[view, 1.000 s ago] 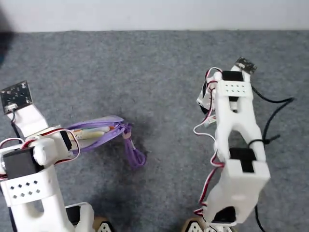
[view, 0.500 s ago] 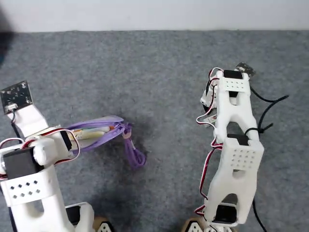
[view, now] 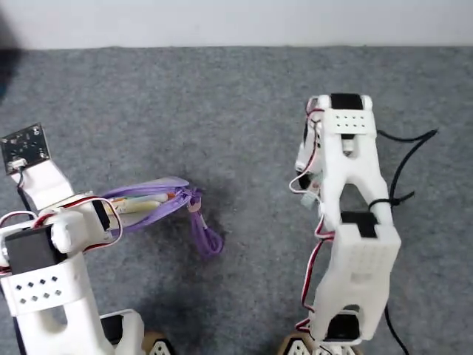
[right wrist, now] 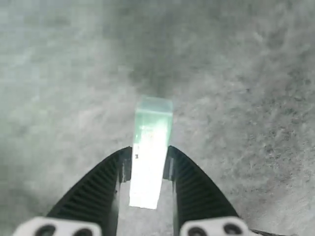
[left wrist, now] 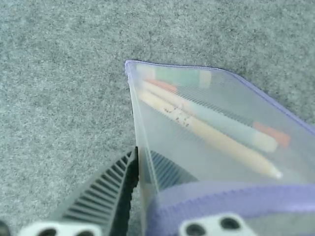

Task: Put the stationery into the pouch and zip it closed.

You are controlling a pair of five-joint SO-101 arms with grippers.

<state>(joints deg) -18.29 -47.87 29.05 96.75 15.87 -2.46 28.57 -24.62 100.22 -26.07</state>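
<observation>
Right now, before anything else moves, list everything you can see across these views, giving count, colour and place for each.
pouch: one, clear with purple trim, held at one end by the left arm
strap: one, purple, looped at the pouch's other end
cream pen: one, inside the pouch
pale pen: one, orange-tipped, inside the pouch beside the cream pen
green item: one, inside the pouch
block: one, pale green, between the right arm's fingers
table: one, grey
left gripper: one, black-fingered, clamping the pouch
right gripper: one, black-fingered, clamping the block
</observation>
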